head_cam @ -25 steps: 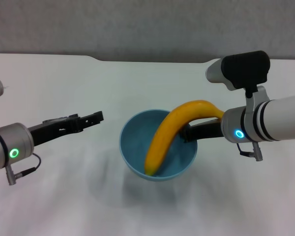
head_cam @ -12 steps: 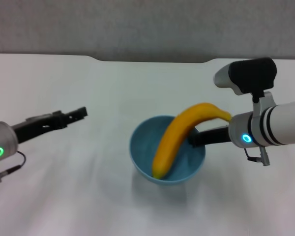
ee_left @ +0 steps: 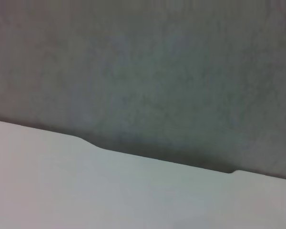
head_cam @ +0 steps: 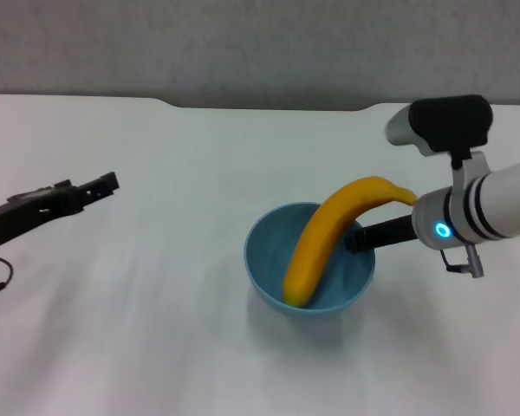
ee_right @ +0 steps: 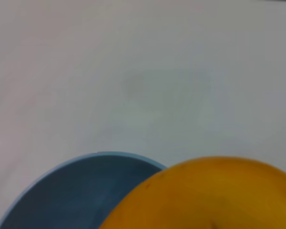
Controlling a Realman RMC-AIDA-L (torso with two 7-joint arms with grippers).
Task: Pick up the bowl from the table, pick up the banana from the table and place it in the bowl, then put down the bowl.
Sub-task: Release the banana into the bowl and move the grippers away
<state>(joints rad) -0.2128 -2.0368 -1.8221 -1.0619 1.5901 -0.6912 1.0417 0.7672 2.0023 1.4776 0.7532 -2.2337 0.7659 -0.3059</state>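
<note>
Head view: banana (head_cam: 329, 238) in bowl (head_cam: 264, 264), right fingers (head_cam: 360, 240) pinching its rim; left fingers (head_cam: 104, 183) wide open, away. Set-down remains.

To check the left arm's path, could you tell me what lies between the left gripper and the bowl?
Only bare white table: the head view shows nothing between the left gripper, off to the left, and the bowl with the banana in it.
</note>
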